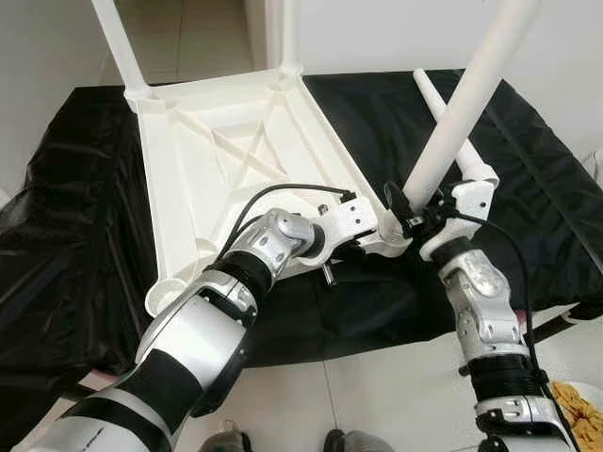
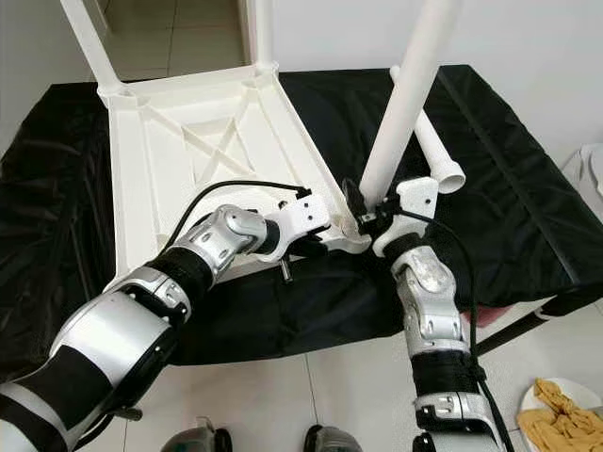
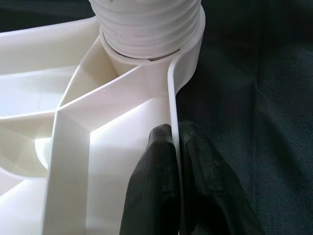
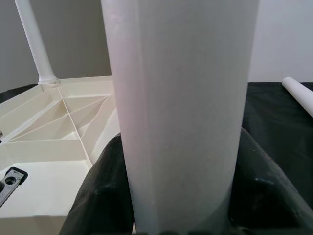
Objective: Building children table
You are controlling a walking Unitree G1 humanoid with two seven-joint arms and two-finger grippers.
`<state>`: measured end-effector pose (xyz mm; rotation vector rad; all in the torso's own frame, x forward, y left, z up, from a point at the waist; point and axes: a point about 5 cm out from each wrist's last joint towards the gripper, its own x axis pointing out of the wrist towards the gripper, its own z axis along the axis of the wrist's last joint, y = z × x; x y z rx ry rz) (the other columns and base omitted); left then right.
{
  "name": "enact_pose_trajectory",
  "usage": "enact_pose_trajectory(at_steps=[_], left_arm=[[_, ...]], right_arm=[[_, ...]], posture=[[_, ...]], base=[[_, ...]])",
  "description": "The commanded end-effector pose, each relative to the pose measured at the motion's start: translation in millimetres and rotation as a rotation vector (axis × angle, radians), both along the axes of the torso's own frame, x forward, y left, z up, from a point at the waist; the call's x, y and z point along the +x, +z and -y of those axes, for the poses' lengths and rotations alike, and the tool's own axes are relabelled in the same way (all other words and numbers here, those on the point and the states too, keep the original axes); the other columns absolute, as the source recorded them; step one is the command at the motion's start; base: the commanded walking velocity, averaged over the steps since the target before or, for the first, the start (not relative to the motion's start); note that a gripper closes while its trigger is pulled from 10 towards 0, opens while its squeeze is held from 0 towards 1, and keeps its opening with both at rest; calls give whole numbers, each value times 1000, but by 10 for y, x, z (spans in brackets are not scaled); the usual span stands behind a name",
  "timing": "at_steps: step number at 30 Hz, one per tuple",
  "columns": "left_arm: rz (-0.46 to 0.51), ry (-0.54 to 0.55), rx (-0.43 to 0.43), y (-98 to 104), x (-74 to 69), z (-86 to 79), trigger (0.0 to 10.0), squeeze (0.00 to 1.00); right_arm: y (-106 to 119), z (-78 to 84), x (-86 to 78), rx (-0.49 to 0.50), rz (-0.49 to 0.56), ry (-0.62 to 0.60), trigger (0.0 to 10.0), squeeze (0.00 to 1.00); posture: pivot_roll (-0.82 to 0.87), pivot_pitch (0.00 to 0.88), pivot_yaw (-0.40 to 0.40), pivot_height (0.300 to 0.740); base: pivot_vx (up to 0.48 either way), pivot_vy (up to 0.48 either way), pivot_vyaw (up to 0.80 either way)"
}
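Note:
A white plastic tabletop (image 1: 236,151) lies upside down on a black-covered surface (image 1: 75,235), with white legs standing in its two far corners. My left gripper (image 3: 175,147) is shut on the tabletop's near side rim (image 3: 172,98), just below the corner socket (image 3: 188,54). A white leg (image 1: 462,104) stands tilted in that near right corner socket, its threaded end (image 3: 149,24) seated there. My right gripper (image 1: 415,215) is shut on this leg low down, its black fingers (image 4: 98,196) on both sides. Another white leg (image 2: 429,132) lies loose on the black cover to the right.
The black cover's front edge runs just before my arms, with tiled floor (image 1: 377,395) below. A white plate holding something yellow (image 2: 556,414) sits on the floor at the lower right. White walls stand behind.

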<state>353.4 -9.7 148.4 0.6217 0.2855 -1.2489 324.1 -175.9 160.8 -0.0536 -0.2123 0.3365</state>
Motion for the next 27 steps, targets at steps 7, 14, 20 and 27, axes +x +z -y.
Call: enact_pose_trajectory(at_steps=[7, 14, 20, 27], left_arm=[[13, -3, 40, -6, 15, -37, 10000, 0], [12, -3, 41, -7, 15, -39, 10000, 0], [13, -3, 42, -9, 16, -44, 10000, 0], [12, -4, 41, -8, 14, -42, 10000, 0]], right_arm=[[-695, 43, -76, 9, -357, -27, 10000, 0], [-726, 45, -66, 1, -372, -30, 10000, 0], [-731, 7, -58, -3, -371, -33, 10000, 0], [-730, -31, -71, 10, -354, -88, 10000, 0]], posture=[[28, 88, 41, 740], [30, 89, 41, 740], [32, 89, 41, 740], [30, 87, 38, 740]], base=[[0, 0, 0], [0, 0, 0], [0, 0, 0], [0, 0, 0]])
